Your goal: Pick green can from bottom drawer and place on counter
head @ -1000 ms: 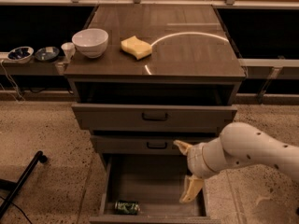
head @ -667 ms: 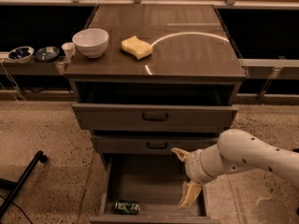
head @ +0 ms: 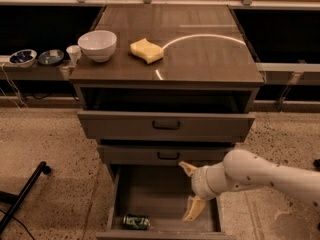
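Green can (head: 136, 221) lies on its side in the bottom drawer (head: 114, 206), down at the 7 o'clock corner of the floor and close to the front wall. The drawer stands pulled well out toward you. Your tool (head: 183, 191) hangs over the drawer's 3 o'clock side with its fingers spread wide apart. One finger is up by the lower edge of the middle drawer (head: 125, 155), the other is low near the drawer floor. From the tool, the can sits at about 8 o'clock, well apart from both fingers. The white arm (head: 265, 176) comes in from 4 o'clock. Up on the bench (head: 210, 59), a white bowl (head: 97, 45) sits toward the 9 o'clock edge. A yellow sponge (head: 146, 51) lies just beside the bowl at its 3 o'clock, not touching it.
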Tool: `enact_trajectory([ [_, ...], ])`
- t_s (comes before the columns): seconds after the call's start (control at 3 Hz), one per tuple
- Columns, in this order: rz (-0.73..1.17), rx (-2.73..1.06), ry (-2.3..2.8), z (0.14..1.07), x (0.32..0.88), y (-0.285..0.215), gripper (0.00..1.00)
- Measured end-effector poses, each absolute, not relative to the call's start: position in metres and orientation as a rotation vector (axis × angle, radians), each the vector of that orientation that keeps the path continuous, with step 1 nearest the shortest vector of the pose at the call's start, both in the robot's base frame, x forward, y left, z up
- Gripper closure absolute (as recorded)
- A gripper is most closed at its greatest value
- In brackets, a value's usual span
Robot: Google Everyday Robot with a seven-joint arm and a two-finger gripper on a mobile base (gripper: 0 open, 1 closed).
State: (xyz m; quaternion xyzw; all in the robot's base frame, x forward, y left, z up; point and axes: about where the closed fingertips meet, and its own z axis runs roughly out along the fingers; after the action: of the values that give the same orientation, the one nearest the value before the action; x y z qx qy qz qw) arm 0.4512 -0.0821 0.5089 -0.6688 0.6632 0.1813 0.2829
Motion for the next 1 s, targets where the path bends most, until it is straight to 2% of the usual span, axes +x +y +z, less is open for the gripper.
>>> enact_trajectory([
  [0.33, 0.472, -1.730, 1.709, 0.448, 0.468, -0.061, 0.00],
  [1.0, 0.516, -1.711, 1.724, 0.427, 0.459, -0.054, 0.00],
])
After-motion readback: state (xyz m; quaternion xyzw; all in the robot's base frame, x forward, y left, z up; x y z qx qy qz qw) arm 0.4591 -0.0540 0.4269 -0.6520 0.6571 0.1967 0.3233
